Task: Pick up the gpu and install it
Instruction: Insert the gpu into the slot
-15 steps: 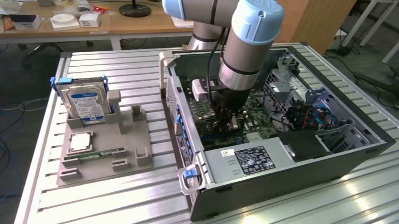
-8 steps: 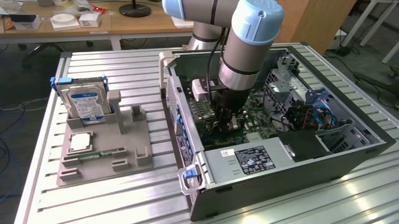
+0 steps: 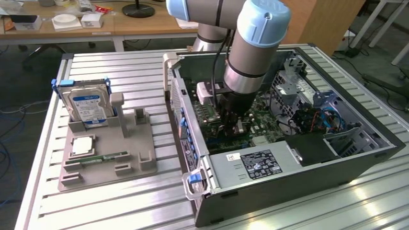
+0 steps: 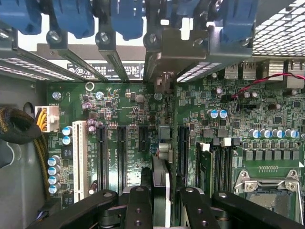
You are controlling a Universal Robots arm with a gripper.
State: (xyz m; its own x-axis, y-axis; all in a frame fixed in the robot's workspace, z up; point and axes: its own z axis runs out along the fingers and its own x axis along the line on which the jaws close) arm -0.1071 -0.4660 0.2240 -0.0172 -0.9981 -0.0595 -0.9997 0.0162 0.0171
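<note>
My gripper (image 3: 231,125) reaches down inside the open computer case (image 3: 357,163), over the green motherboard (image 3: 259,120). In the wrist view the black fingers (image 4: 138,205) are shut on the gpu (image 4: 160,179), a thin card seen edge-on that runs between them. Its silvery end bracket (image 4: 183,50) lies at the case's rear slot wall, below the blue latches (image 4: 128,16). The card hangs just above the board, between the long black expansion slots (image 4: 121,157). Whether its edge touches a slot is hidden by the card itself.
At the exterior view's left, a grey fixture (image 3: 105,165) holds a hard drive (image 3: 89,105) with a blue-white label and a green memory stick (image 3: 105,157). Inside the case are the power supply (image 3: 252,165), blue cables (image 3: 326,117) and the CPU socket (image 4: 267,191).
</note>
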